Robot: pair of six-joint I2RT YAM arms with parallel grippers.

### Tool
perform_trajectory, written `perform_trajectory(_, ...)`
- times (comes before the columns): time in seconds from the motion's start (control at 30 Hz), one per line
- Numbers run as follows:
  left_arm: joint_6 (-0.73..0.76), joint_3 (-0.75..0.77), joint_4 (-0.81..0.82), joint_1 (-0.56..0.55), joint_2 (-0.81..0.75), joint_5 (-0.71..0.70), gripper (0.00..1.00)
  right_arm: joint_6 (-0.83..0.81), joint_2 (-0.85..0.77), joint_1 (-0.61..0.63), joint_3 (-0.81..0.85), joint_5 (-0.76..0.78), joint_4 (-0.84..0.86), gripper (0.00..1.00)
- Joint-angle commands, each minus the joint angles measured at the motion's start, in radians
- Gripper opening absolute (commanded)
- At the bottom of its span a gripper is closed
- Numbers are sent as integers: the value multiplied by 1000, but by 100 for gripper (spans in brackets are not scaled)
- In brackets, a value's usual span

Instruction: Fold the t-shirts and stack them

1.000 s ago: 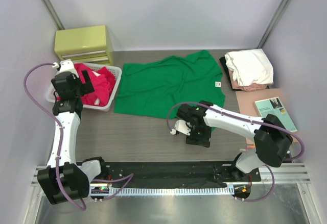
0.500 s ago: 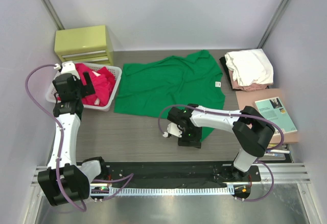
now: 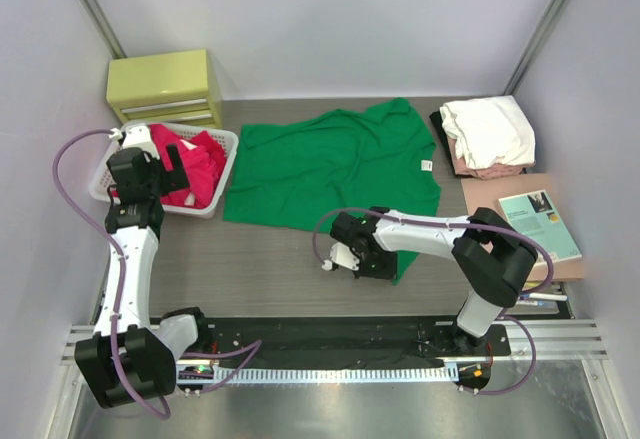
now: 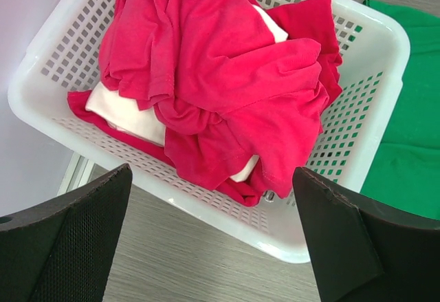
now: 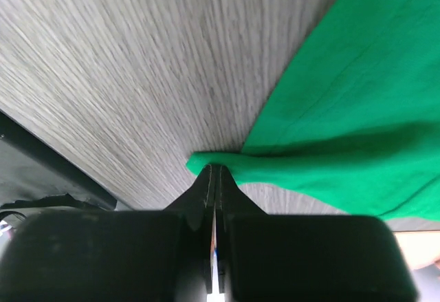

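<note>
A bright green t-shirt [image 3: 330, 164] lies spread flat in the middle of the table, with a small white label near its right edge. My right gripper [image 3: 385, 264] sits at the shirt's near right corner, low on the tabletop. In the right wrist view its jaws [image 5: 214, 168] are shut on a pinched fold of the green t-shirt [image 5: 344, 109]. Red t-shirts [image 4: 220, 75] are heaped with a white one in the white basket [image 4: 375, 109]. My left gripper [image 4: 212, 178] hangs open over the basket's near rim and holds nothing.
A folded stack of white, pale pink and black shirts [image 3: 487, 131] sits at the back right. A teal book [image 3: 538, 221] lies on a tan board at the right edge. A yellow-green drawer box [image 3: 165, 84] stands behind the basket [image 3: 225, 174].
My right gripper moved down to the green shirt's near corner and shut on the cloth. The left arm shifted only slightly over the basket.
</note>
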Motion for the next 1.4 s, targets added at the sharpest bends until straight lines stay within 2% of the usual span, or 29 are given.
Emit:
perform_trajectory(0.0, 4, 5, 43, 5, -24, 19, 100, -5, -44, -3, -18, 19, -41, 1)
perform_trajectory(0.27, -2, 12, 49, 4, 1, 37, 100, 4, -254, -11, -59, 50, -208, 1)
perform_trajectory(0.43, -10, 18, 48, 4, -2, 57, 100, 6, -319, -29, -88, 76, -220, 3)
perform_trajectory(0.47, -10, 18, 46, 4, -2, 59, 100, 13, -325, -29, -88, 82, -185, 14)
perform_trajectory(0.5, -10, 15, 46, 2, -2, 60, 100, 14, -326, -29, -88, 83, -173, 41)
perform_trajectory(0.6, -3, 11, 46, 4, -7, 60, 100, 29, -320, -29, -85, 85, -110, 64)
perform_trajectory(0.67, -1, 8, 42, 4, -7, 62, 100, 41, -305, -29, -82, 61, -57, 70)
perform_trajectory(0.87, 4, 9, 38, 5, -8, 70, 100, 32, -219, -29, -68, 56, 66, 74)
perform_trajectory(1.2, 17, -2, 38, 4, -7, 77, 100, 6, -80, -70, -44, 18, 174, 73)
perform_trajectory(1.33, 16, 1, 38, 4, 1, 85, 100, 1, -67, -80, -60, 1, 177, 66)
perform_trajectory(1.37, 16, -2, 37, 5, -2, 85, 100, -2, -69, -81, -65, 1, 178, 61)
